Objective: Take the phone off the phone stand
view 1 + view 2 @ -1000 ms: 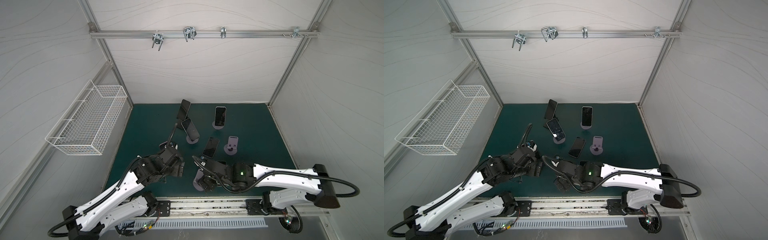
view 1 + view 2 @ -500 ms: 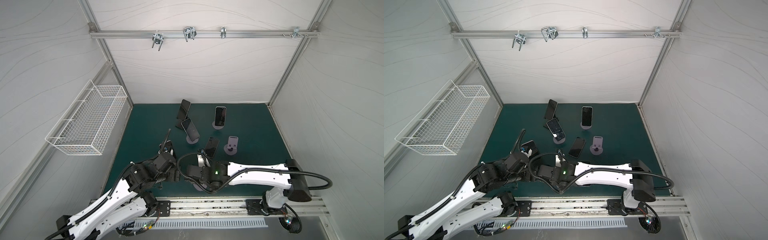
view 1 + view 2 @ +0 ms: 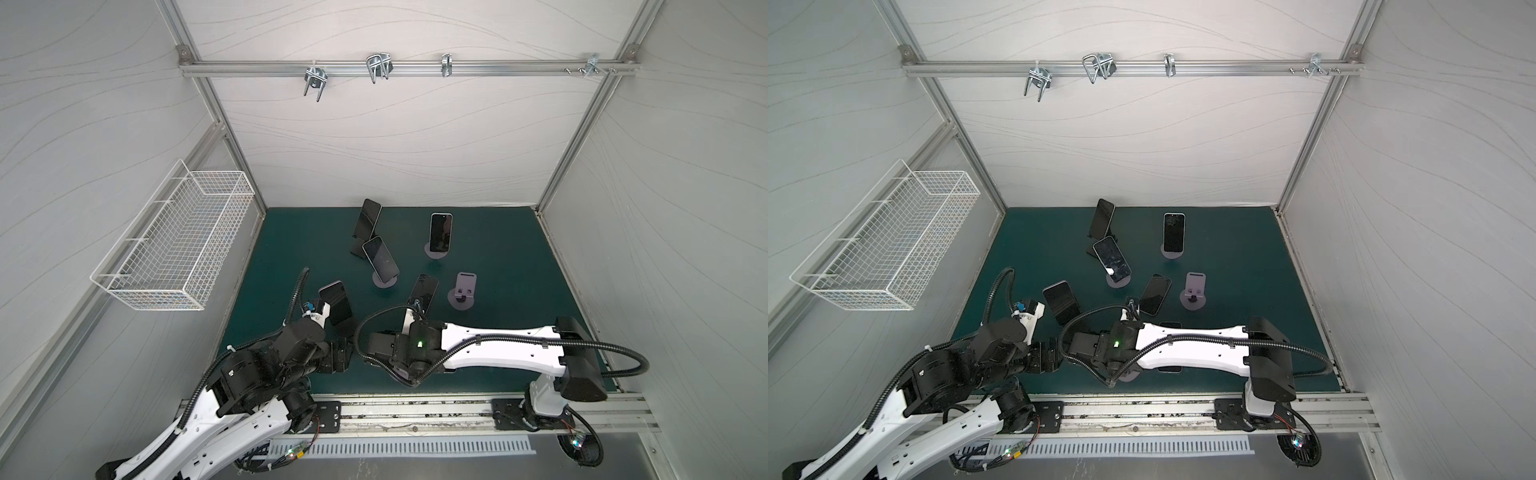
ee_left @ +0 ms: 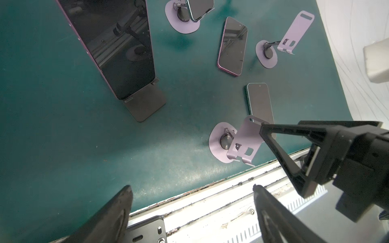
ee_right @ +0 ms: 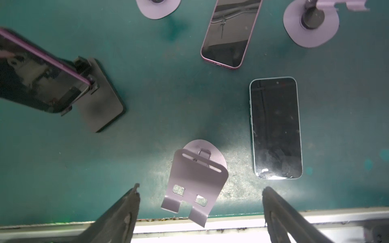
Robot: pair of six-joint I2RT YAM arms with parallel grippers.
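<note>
Near the counter's (image 5: 160,101) front edge, an empty lavender stand (image 5: 196,181) sits beside a teal phone (image 5: 275,128) lying flat, one removal apparently done. Left of it, a purple-edged phone (image 3: 336,303) leans on its black stand (image 4: 145,105), untouched. Left tool (image 4: 191,187) and right tool (image 5: 201,187) both gape empty.

"What do the arms look like?"

"The left arm (image 3: 216,419) and right arm (image 3: 498,345) have smooth white shells on the long links and chunky black housings at the joints."

"Any cables?"

"Black ribbed conduit (image 3: 296,287) loops along each arm. A small green light (image 3: 419,343) glows on the right arm's black wrist block."

"And the fingers (image 5: 117,216)?"

"Dark, tapered, with scuffed tips."
</note>
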